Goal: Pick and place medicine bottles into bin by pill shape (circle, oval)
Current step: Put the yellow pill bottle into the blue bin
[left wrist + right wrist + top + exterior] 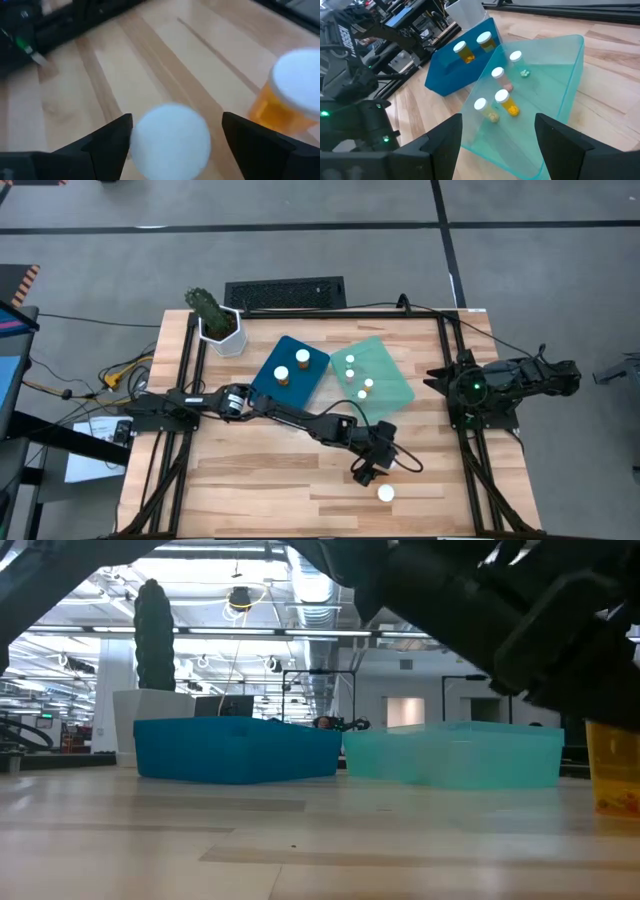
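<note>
The pale butcher-block wooden counter (250, 490) stands on a grey floor crossed by dark lines. Beyond it the low view shows a bright hall with ceiling lights, pipes and ducts. At the far edge lie a black keyboard (285, 292) and a white hexagonal pot with a green cactus (218, 322).

Toward the far middle sit the opaque dark blue rectangular tray (265, 372), with two white-capped amber medicine bottles (302, 359) upright inside, and touching it the translucent mint green tray (395, 392), holding four smaller capped bottles (368, 386).

The left gripper (364, 473) hangs near the near edge, its jaws spread wide around a white bottle cap (172, 141), not clenched. Another white-capped amber bottle (386, 493) stands just beside it.

The right gripper (497, 131) waits at the right edge, jaws apart, grasping nothing.

No writing can be read.
</note>
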{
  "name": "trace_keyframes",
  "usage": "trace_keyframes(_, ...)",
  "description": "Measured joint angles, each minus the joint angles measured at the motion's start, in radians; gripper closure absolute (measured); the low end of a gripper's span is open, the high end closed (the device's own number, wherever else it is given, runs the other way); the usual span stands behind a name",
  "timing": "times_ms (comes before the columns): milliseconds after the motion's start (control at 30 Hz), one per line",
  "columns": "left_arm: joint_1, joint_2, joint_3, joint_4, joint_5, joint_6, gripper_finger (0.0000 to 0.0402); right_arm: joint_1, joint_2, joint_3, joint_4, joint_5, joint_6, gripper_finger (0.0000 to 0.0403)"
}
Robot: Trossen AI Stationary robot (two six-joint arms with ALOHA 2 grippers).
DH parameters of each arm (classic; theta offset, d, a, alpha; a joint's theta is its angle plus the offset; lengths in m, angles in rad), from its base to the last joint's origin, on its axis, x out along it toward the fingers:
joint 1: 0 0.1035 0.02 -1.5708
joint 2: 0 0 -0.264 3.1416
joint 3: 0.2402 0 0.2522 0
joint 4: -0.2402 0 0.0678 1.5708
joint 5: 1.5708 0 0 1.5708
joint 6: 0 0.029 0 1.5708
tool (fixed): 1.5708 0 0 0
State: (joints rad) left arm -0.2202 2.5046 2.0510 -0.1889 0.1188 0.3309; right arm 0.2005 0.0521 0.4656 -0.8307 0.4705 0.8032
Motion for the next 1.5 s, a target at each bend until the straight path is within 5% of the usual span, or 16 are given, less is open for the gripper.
trace_keyframes(500,-0.001,-0.001,0.001,-0.012,-0.021,-0.059,0.0205,0.000,0.000,0.000,0.000,-0.002,0.000,0.0143)
trace_keyframes(833,0.045,-0.023,0.034,-0.061,0.027,-0.225,0.0187,0.000,0.000,0.000,0.000,-0.002,0.000,0.0143)
trace_keyframes(1100,0.122,-0.150,0.067,-0.171,0.041,-0.216,0.0205,0.000,0.000,0.000,0.000,-0.001,0.000,0.0143)
trace_keyframes(1500,0.243,-0.452,0.059,-0.666,0.035,-0.099,0.0184,0.000,0.000,0.000,0.000,0.001,0.000,0.0143)
